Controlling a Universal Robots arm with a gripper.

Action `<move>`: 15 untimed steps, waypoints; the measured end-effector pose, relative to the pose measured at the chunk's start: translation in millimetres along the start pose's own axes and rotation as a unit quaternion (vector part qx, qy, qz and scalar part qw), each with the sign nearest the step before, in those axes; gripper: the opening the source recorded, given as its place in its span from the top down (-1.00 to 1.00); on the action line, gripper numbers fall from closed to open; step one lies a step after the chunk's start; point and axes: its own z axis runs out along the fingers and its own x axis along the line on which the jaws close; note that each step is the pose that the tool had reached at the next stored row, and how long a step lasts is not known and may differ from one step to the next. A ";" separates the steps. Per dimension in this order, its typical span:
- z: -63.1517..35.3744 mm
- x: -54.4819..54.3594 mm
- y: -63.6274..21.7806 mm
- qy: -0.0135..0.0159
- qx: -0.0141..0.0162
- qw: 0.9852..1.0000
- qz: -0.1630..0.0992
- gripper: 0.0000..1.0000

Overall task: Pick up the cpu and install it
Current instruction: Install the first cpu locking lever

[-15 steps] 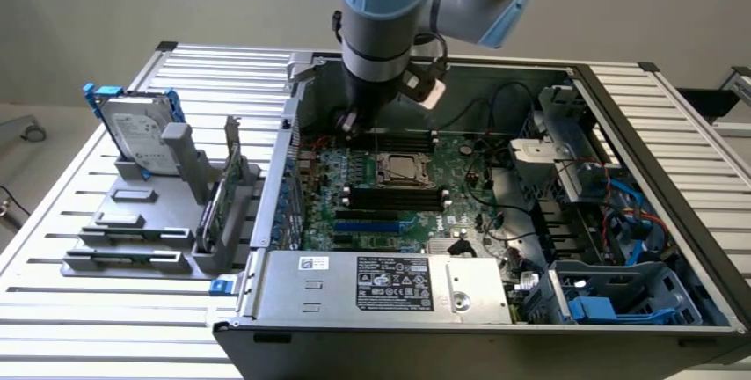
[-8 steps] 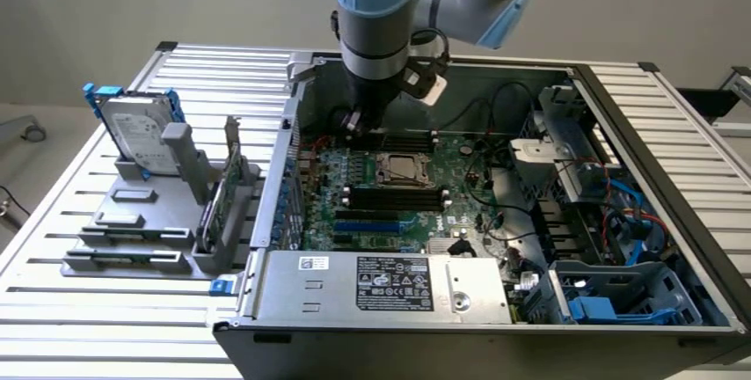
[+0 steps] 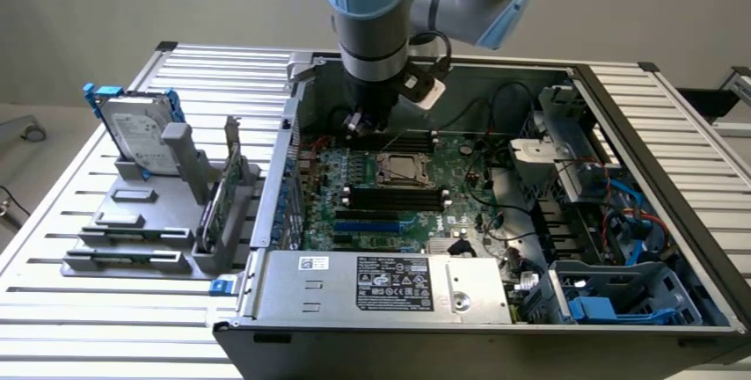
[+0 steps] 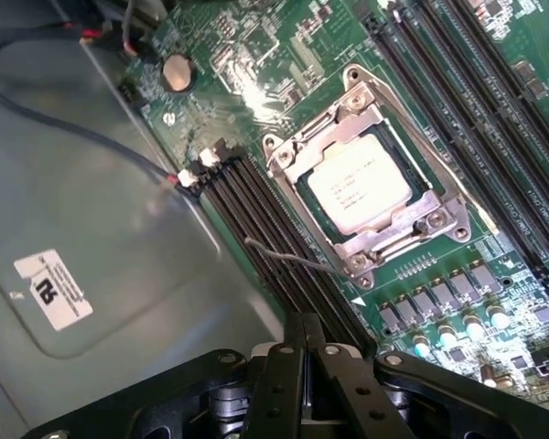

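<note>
Cpu (image 4: 357, 187) is sitting in the motherboard's socket (image 4: 398, 229). Gripper (image 4: 304, 329) is hovering near it, jaws pressed together, empty. Placement seems done; any next move is calling for clearance from the thin lever (image 4: 288, 256).

bright even light; glare on green motherboard (image 4: 256, 64)

The computer case (image 3: 470, 354) is sitting open on the desk (image 3: 105, 327). The motherboard (image 3: 463, 182) is lying inside it, the cpu (image 4: 357, 187) resting in the socket (image 4: 297, 151) between two banks of memory slots (image 4: 256, 206). The hard drive (image 3: 132, 134) is standing in a rack (image 3: 129, 257) outside the case, at the exterior view's left. The tool (image 4: 304, 322) is hanging over the board, apart from the cpu.
</note>
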 end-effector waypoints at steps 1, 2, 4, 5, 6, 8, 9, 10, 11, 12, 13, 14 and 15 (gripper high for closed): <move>1.2 -0.5 0.2 0.001 -0.003 1.000 0.008 0.78; 2.4 -1.0 0.4 0.003 -0.006 1.000 0.014 0.78; 5.0 -2.1 0.9 0.005 -0.011 1.000 0.026 0.78; 6.3 -2.6 1.1 0.005 -0.013 0.999 0.031 0.78; 8.0 -3.2 1.4 0.006 -0.015 0.999 0.035 0.78; 11.4 -4.3 1.7 0.007 -0.018 0.999 0.041 0.78; 13.2 -4.8 1.8 0.008 -0.019 0.999 0.044 0.78; 14.5 -5.1 2.0 0.007 -0.020 0.999 0.046 0.78; 15.6 -5.4 2.0 0.007 -0.021 0.999 0.047 0.78; 16.7 -5.7 2.1 0.006 -0.023 0.999 0.048 0.78; 17.9 -5.8 2.0 0.005 -0.024 0.998 0.049 0.78; 19.2 -6.0 2.0 0.005 -0.025 0.998 0.051 0.78; 20.2 -6.2 1.9 0.004 -0.027 0.998 0.052 0.78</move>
